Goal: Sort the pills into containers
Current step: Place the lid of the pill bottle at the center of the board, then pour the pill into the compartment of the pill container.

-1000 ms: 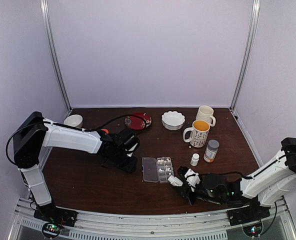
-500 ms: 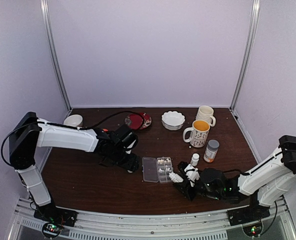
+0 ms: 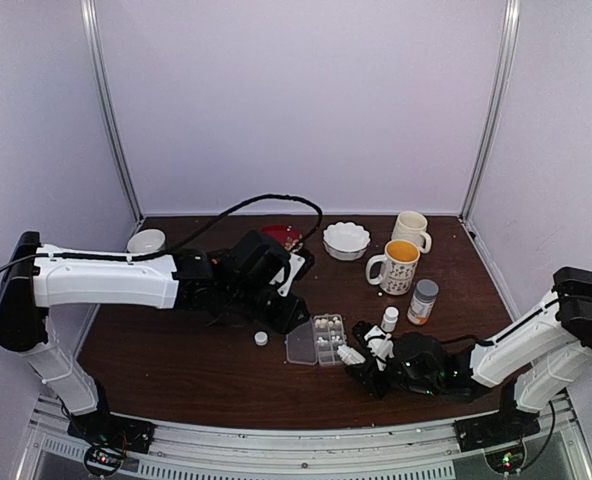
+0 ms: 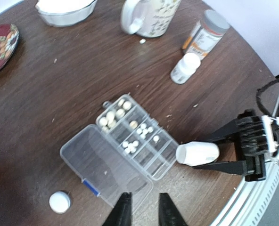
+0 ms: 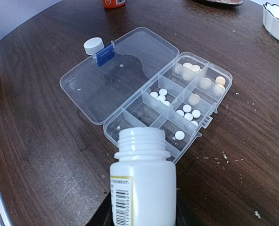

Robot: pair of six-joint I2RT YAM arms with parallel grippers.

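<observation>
The clear pill box (image 5: pixel 201 123) lies open, its lid (image 5: pixel 113 77) flat beside its cells, the containers (image 4: pixel 144 141). Small white pills (image 5: pixel 189 113) and larger beige pills (image 5: pixel 190 67) fill some cells; the near cells look empty. My right gripper (image 5: pixel 142 214) is shut on an uncapped white bottle (image 5: pixel 144 183), lying sideways with its mouth at the box's near end (image 3: pixel 351 357). My left gripper (image 4: pixel 143 214) hovers open over the lid's corner, holding nothing, and it sits just left of the box (image 3: pixel 294 315). A white cap (image 4: pixel 60 201) lies on the table beside the lid.
Behind the box stand a small white bottle (image 3: pixel 389 319), an orange bottle with a grey cap (image 3: pixel 422 300), two mugs (image 3: pixel 399 265), a white scalloped bowl (image 3: pixel 346 240), a red plate (image 3: pixel 281 236) and a small white bowl (image 3: pixel 147 241). A loose pill (image 4: pixel 142 41) lies by the mug.
My left arm swung right to the pill box. The white cap now lies on the table left of the lid. My right gripper edged the bottle closer to the box.
</observation>
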